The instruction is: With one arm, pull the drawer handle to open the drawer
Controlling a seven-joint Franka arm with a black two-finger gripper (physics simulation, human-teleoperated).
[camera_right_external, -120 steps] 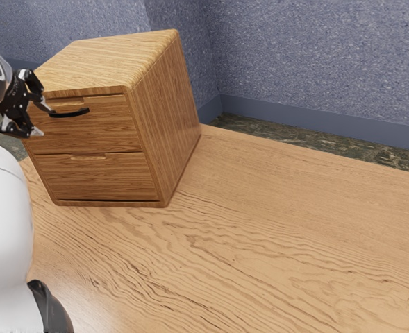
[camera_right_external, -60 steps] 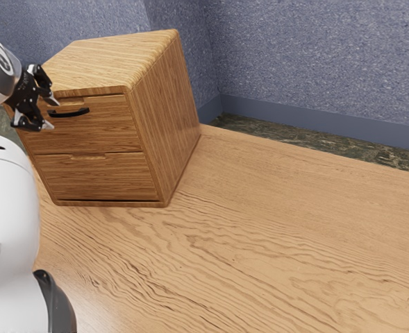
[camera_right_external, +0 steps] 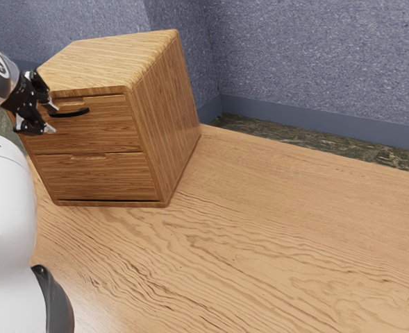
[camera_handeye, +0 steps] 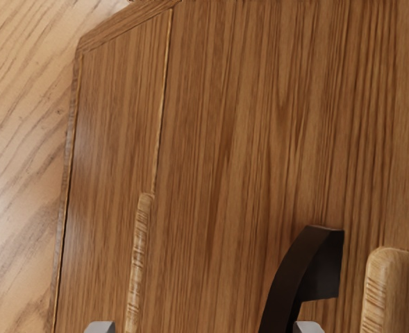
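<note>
We're up at the two-drawer cabinet of striped brown wood, which stands on the wide wood-grain table near the speckled blue-grey wall. In the exterior view our black two-finger gripper comes in from the exterior view's left, right at the front of the upper wooden drawer.

The thin, curved black drawer handle is mounted high on that drawer front, just under a pale wooden lip. The handle's near end lies in the gap between our fingers, one tip above it and one below. The fingers stand wide apart and aren't clamped on the bar.

On the wrist view the two grey fingertips sit far apart. The black handle arcs out of the drawer face close to one tip, with plenty of room to the other.

The upper drawer front sits level with the cabinet face, and so does the lower wooden drawer beneath it, which has its own slim pale wooden pull. Our bulky white arm link fills the exterior view's lower left.
</note>
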